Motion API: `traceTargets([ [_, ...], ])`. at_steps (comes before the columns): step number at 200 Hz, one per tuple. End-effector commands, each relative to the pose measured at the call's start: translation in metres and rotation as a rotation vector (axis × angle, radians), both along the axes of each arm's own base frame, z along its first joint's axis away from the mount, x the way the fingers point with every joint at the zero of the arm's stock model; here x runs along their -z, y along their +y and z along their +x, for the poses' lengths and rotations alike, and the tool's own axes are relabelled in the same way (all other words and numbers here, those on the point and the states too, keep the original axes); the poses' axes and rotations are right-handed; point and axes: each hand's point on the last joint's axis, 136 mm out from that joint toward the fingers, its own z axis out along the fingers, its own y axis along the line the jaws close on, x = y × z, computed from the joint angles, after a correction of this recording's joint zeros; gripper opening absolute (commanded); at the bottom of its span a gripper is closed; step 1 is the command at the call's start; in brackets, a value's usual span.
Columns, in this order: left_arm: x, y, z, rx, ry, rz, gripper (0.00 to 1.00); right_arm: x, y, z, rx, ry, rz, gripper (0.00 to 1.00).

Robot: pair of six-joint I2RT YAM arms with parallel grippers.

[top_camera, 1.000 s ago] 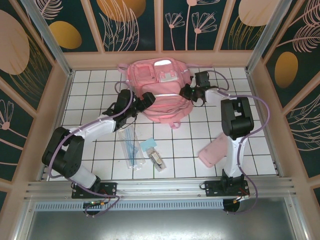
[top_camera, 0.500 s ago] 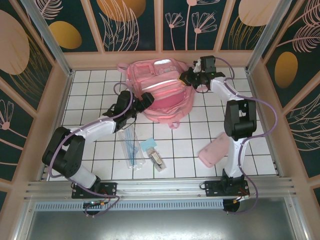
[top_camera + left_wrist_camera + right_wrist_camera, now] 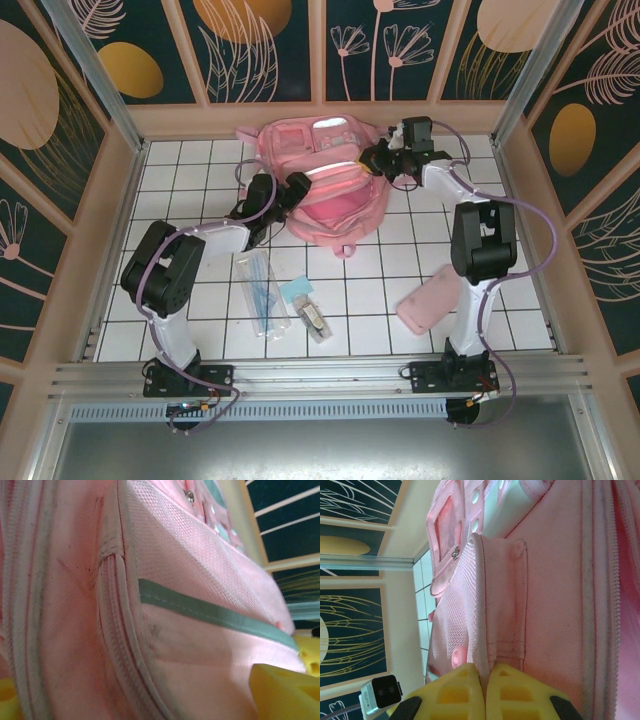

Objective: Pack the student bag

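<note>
The student bag (image 3: pixel 325 215), a large pink backpack, lies at the back middle of the tiled table with its main zip gaping. My right gripper (image 3: pixel 373 158) is at its upper right corner. Its yellow fingers (image 3: pixel 465 690) are shut on a fold of pink webbing on the bag (image 3: pixel 555 580). My left gripper (image 3: pixel 290 190) is pressed against the bag's left side. Up close, the pink fabric with a grey stripe (image 3: pixel 200 605) lies between its wide-apart yellow fingers (image 3: pixel 285 690), so the left gripper (image 3: pixel 145 697) is open around the bag's side.
A clear pencil case (image 3: pixel 262 292), a light blue card (image 3: pixel 297 289) and a small packet (image 3: pixel 314 320) lie on the tiles in front of the bag. A flat pink pouch (image 3: pixel 428 300) lies by the right arm's base. Wooden walls (image 3: pixel 320 118) close in the table.
My right gripper has pulled the bag's right corner up and back, opening the main zip wider. My left arm has folded in and pushed its gripper against the bag's left side, jaws slightly narrower.
</note>
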Motion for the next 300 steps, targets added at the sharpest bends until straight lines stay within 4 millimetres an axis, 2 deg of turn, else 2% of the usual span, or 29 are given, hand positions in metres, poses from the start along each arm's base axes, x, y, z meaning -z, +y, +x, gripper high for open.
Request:
traceTargets([
  [1, -0.056, -0.006, 0.020, 0.002, -0.155, -0.084, 0.80, -0.060, 0.007, -0.012, -0.068, -0.125, 0.077, 0.00],
  [13, -0.062, -0.006, 0.020, 0.004, -0.162, -0.072, 0.77, -0.061, 0.006, -0.012, -0.070, -0.128, 0.076, 0.00],
  [29, -0.071, -0.006, 0.021, 0.010, -0.185, -0.070, 0.63, -0.062, 0.007, -0.013, -0.079, -0.135, 0.076, 0.00],
  [39, -0.073, -0.007, 0.022, 0.016, -0.187, -0.077, 0.49, -0.061, 0.008, -0.012, -0.083, -0.137, 0.072, 0.00],
  [49, -0.076, -0.009, 0.023, 0.036, -0.191, -0.090, 0.29, -0.060, 0.006, -0.010, -0.083, -0.139, 0.061, 0.00],
  [63, -0.080, -0.013, 0.022, 0.060, -0.195, -0.095, 0.14, -0.058, 0.005, -0.008, -0.085, -0.148, 0.040, 0.00],
  [70, -0.082, -0.014, 0.022, 0.070, -0.194, -0.094, 0.01, -0.058, 0.004, -0.006, -0.085, -0.154, 0.032, 0.00],
  [95, -0.098, -0.022, 0.018, 0.104, -0.208, -0.165, 0.00, -0.061, -0.004, 0.005, -0.075, -0.163, 0.024, 0.00],
  [103, -0.105, -0.025, 0.018, 0.112, -0.212, -0.213, 0.00, -0.063, -0.009, 0.006, -0.065, -0.162, 0.017, 0.11],
  [114, -0.113, -0.031, 0.019, 0.117, -0.211, -0.278, 0.00, -0.065, -0.020, 0.007, -0.031, -0.164, -0.023, 0.36],
  [124, -0.121, -0.036, 0.020, 0.120, -0.212, -0.329, 0.00, -0.065, -0.036, 0.004, 0.017, -0.173, -0.088, 0.51],
  [143, -0.137, -0.046, 0.021, 0.115, -0.234, -0.401, 0.00, -0.061, -0.071, -0.008, 0.112, -0.168, -0.211, 0.89],
  [153, -0.144, -0.048, 0.020, 0.103, -0.253, -0.430, 0.00, -0.053, -0.089, -0.021, 0.151, -0.142, -0.260, 0.99],
  [159, -0.147, -0.048, 0.020, 0.092, -0.267, -0.441, 0.00, -0.052, -0.100, -0.028, 0.175, -0.134, -0.289, 0.99],
  [178, -0.157, -0.043, 0.020, 0.042, -0.315, -0.484, 0.00, -0.027, -0.134, -0.064, 0.241, -0.061, -0.417, 0.99],
  [201, -0.170, -0.036, 0.015, 0.002, -0.370, -0.572, 0.00, 0.005, -0.168, -0.118, 0.296, 0.076, -0.600, 0.99],
  [233, -0.182, -0.039, 0.000, -0.002, -0.418, -0.651, 0.00, 0.043, -0.190, -0.201, 0.352, 0.293, -0.714, 0.99],
  [251, -0.184, -0.041, -0.005, 0.002, -0.437, -0.635, 0.00, 0.049, -0.208, -0.241, 0.438, 0.399, -0.797, 0.99],
  [260, -0.184, -0.040, -0.006, 0.002, -0.443, -0.634, 0.00, 0.053, -0.211, -0.259, 0.468, 0.455, -0.802, 0.99],
  [277, -0.181, -0.037, -0.008, -0.007, -0.450, -0.648, 0.00, 0.069, -0.200, -0.288, 0.487, 0.539, -0.759, 0.99],
  [300, -0.176, -0.036, -0.010, -0.004, -0.443, -0.664, 0.00, 0.091, -0.183, -0.312, 0.502, 0.593, -0.715, 0.99],
])
